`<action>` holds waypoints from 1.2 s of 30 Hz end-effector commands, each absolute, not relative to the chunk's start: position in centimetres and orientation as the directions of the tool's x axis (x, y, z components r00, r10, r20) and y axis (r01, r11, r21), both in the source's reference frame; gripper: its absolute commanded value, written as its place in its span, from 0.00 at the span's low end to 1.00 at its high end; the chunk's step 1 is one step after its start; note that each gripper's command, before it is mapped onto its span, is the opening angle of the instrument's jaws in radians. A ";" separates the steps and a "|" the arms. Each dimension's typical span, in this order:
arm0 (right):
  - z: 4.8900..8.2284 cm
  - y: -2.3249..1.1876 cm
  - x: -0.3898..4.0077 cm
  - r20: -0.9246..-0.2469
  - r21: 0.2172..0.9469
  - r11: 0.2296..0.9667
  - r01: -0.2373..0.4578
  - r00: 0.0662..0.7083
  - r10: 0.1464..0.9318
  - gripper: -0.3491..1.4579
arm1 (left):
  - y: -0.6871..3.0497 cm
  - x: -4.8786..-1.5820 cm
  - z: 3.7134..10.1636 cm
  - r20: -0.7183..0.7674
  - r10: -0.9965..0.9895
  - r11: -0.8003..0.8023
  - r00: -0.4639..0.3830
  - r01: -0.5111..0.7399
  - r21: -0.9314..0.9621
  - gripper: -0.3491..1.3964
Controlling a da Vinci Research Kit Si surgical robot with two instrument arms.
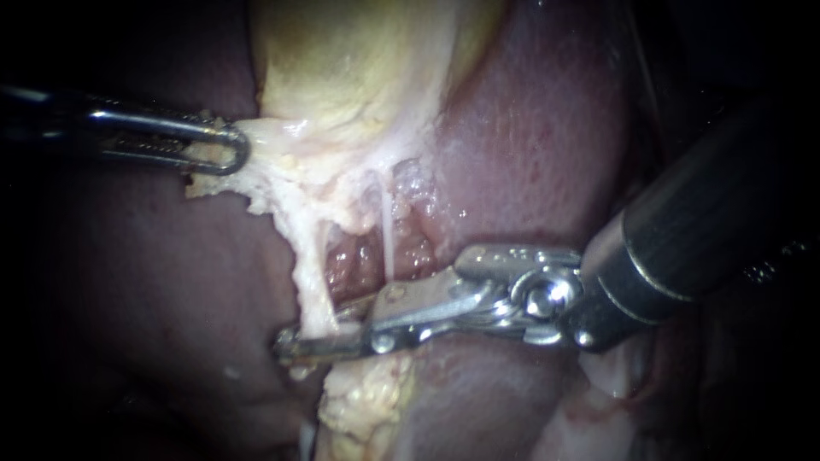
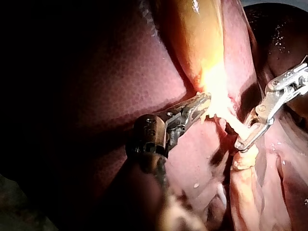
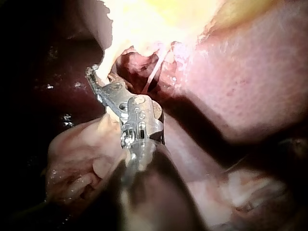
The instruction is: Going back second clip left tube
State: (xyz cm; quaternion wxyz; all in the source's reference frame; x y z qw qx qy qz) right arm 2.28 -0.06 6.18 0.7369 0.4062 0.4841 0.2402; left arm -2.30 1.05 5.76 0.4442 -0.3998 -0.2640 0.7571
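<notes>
L instrument (image 1: 231, 152) came in from far L, jaws clamped on the pale tissue (image 1: 256, 183) fringing the gallbladder (image 1: 359, 60) lower edge. From that fringe the left tube (image 1: 309, 273) ran steeply down & slightly R, long axis near vertical in endoscope view, ending btwn the jaws of the R instrument (image 1: 299, 343). Those jaws lay almost level, crosswise to the tube, tips poking just past its L side. Both appeared to touch it, one above & one below, so closed on the tube w/ no clear gap. No clip could be made out on the tube, either hidden by metal or too small. Just R of it the thin right tube (image 1: 389, 235) dropped almost onto the upper jaw, near the hinge end. Liver (image 1: 530, 145) lay behind & R. R shaft left toward upper R, so the tube sat at the far tip end. The way back was prob. along the shaft axis, R & up, away from the tube, once the jaws let go. L instrument was well apart, only holding tension. Likely risk: upper jaw brushing the right tube on the way out.
</notes>
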 end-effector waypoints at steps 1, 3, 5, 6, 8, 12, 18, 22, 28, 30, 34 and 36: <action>6.19 -0.07 2.28 -0.518 0.831 0.555 0.039 0.416 0.748 0.00 | 1.05 -2.30 5.75 -0.371 0.884 -0.466 -0.285 -0.462 -0.754 0.00; 6.20 -0.06 2.27 -0.542 0.817 0.574 0.056 0.414 0.731 0.00 | 1.05 -2.30 5.75 -0.371 0.884 -0.466 -0.285 -0.462 -0.754 0.00; 6.21 -0.06 2.29 -0.591 0.791 0.602 0.112 0.396 0.703 0.18 | 1.05 -2.30 5.75 -0.371 0.884 -0.466 -0.285 -0.462 -0.754 0.00; 6.22 -0.06 2.30 -0.594 0.791 0.600 0.116 0.380 0.709 0.28 | 1.05 -2.30 5.75 -0.371 0.884 -0.466 -0.285 -0.462 -0.754 0.00; 6.24 -0.05 2.34 -0.598 0.793 0.597 0.124 0.348 0.722 0.44 | 1.05 -2.30 5.75 -0.371 0.884 -0.466 -0.285 -0.463 -0.754 0.00; 6.28 -0.06 2.36 -0.603 0.794 0.593 0.138 0.313 0.734 0.46 | 1.05 -2.30 5.75 -0.371 0.884 -0.466 -0.285 -0.463 -0.754 0.00; 6.57 -0.06 2.39 -0.610 0.788 0.600 0.138 0.303 0.732 0.47 | 1.05 -2.30 5.75 -0.371 0.884 -0.466 -0.285 -0.463 -0.754 0.00; 6.87 -0.08 2.45 -0.658 0.747 0.650 0.137 0.295 0.693 0.47 | 1.04 -2.30 5.75 -0.372 0.884 -0.466 -0.285 -0.463 -0.754 0.00; 7.21 -0.04 2.47 -0.723 0.679 0.725 0.116 0.279 0.632 0.47 | 1.04 -2.30 5.76 -0.372 0.884 -0.466 -0.285 -0.463 -0.754 0.00; 7.24 0.01 2.44 -0.737 0.662 0.742 0.107 0.272 0.619 0.47 | 1.04 -2.30 5.76 -0.372 0.884 -0.466 -0.285 -0.463 -0.754 0.00; 7.24 0.07 2.35 -0.746 0.652 0.752 0.099 0.266 0.611 0.47 | 1.04 -2.30 5.76 -0.372 0.884 -0.466 -0.285 -0.463 -0.754 0.00; 7.23 0.07 2.32 -0.749 0.647 0.756 0.096 0.265 0.607 0.47 | 1.04 -2.30 5.76 -0.372 0.884 -0.466 -0.285 -0.463 -0.754 0.00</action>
